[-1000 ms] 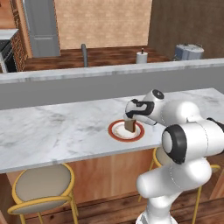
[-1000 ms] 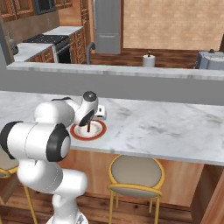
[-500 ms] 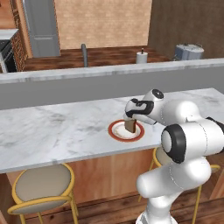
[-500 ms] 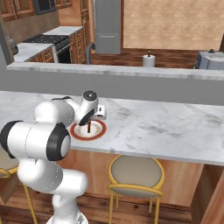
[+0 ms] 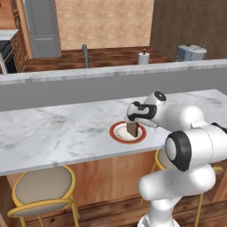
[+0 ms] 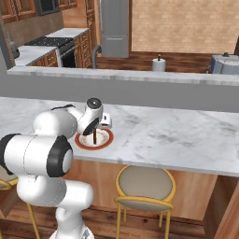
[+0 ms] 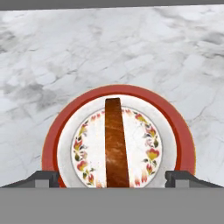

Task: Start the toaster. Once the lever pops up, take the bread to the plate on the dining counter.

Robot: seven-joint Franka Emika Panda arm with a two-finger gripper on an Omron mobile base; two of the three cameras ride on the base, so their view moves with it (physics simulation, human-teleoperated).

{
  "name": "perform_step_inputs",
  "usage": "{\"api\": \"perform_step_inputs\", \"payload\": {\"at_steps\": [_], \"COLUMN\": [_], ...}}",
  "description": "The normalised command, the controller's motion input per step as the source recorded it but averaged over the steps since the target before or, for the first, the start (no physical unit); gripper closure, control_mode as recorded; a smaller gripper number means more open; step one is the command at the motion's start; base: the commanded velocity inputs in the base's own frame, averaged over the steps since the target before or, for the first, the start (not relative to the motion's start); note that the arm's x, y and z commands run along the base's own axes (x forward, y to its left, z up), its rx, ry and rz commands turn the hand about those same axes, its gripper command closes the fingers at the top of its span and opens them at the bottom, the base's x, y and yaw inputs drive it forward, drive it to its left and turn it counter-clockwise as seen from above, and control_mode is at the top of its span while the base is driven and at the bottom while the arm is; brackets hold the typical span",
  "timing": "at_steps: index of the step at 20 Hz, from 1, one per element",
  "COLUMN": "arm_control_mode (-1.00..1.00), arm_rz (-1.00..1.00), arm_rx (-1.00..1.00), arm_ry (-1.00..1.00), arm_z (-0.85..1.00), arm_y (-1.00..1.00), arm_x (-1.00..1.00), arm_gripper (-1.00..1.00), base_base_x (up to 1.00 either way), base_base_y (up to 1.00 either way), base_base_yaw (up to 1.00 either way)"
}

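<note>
- Gripper (image 7: 112, 177): poised directly above the plate, jaws spread wide; dark fingertips (image 7: 43, 178) standing well clear of the slice on either side, gripping nothing. Positioned so, judged, to let go over the plate's centre.
- Bread (image 7: 115, 142): brown slice seen edge-on, standing upright on its crust in the middle of the plate, between the open fingers; dark, rough-textured crust, narrow rectangular profile. In the left base view, bread (image 5: 132, 129) rising just below the hand. Likely to tip flat once disturbed.
- Plate (image 7: 179, 131): round, glazed white centre ringed with small red and yellow floral motifs, broad red-orange rim; lying flat on the slab near its front edge.
- Dining counter (image 5: 62, 128): long slab of white-grey veined marble, smooth and level, backed by a raised plain grey ledge (image 5: 88, 86); wooden base below.
- Stool (image 6: 144, 184): round beige padded seat on a yellow metal frame, tucked under the counter.
- Task stage, as judged: delivery made, slice resting on the plate; only withdrawal of the arm left.
</note>
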Motion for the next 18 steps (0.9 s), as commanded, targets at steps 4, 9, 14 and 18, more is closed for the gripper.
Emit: {"api": "perform_step_inputs", "payload": {"at_steps": [4, 9, 14, 18], "arm_control_mode": [-1.00, -1.00, -1.00, -1.00], "arm_rz": [0.00, 0.00, 0.00, -0.02], "arm_rx": [0.00, 0.00, 0.00, 0.00], "arm_ry": [0.00, 0.00, 0.00, 0.00], "arm_z": [0.00, 0.05, 0.32, 0.60], "arm_y": [0.01, 0.00, 0.02, 0.00], "arm_x": [-0.06, 0.00, -0.07, -0.27], "arm_gripper": [-1.00, -1.00, -1.00, -1.00], "base_base_x": [0.00, 0.00, 0.00, 0.00], "base_base_y": [0.00, 0.00, 0.00, 0.00], "base_base_yaw": [0.00, 0.00, 0.00, 0.00]}}
